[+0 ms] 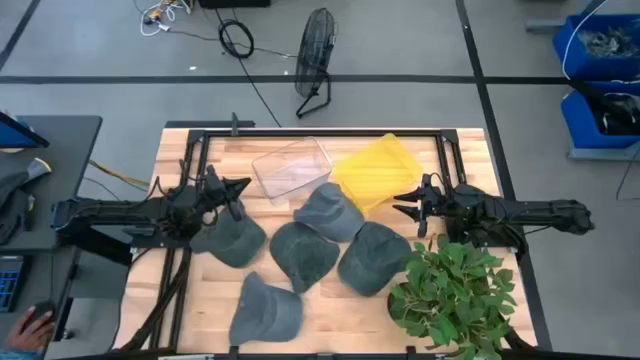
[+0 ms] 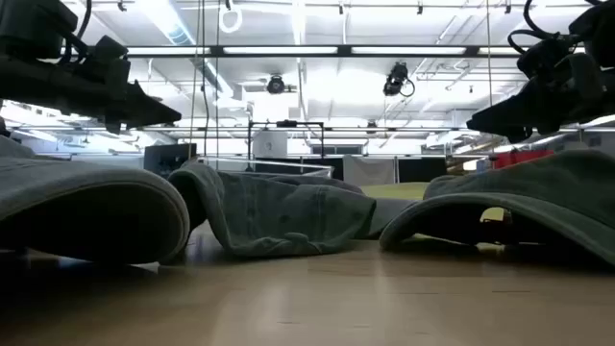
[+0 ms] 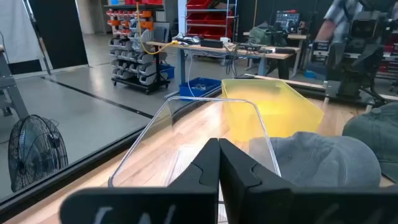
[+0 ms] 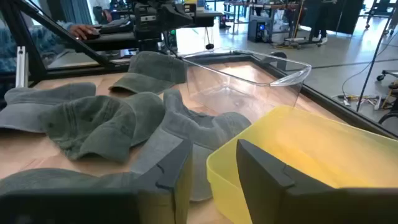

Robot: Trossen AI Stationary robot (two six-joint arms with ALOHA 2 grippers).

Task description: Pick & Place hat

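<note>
Counting five grey hats (image 1: 303, 254), two bins: clear (image 1: 291, 167), yellow (image 1: 377, 171); left hand (image 1: 238, 189) closed empty, right hand (image 1: 405, 205) open.

Workshop-like lab: parts shelving (image 3: 134, 46), workbenches (image 3: 249, 53)

Five grey hats (image 1: 303, 252) on table

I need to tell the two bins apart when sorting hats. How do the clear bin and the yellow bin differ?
The clear bin is see-through; the yellow bin is tinted and only translucent. The clear bin lies nearer the left pincer, the yellow bin nearer the right pincer. Both are shallow rectangular trays, side by side, with no hat inside.
</note>
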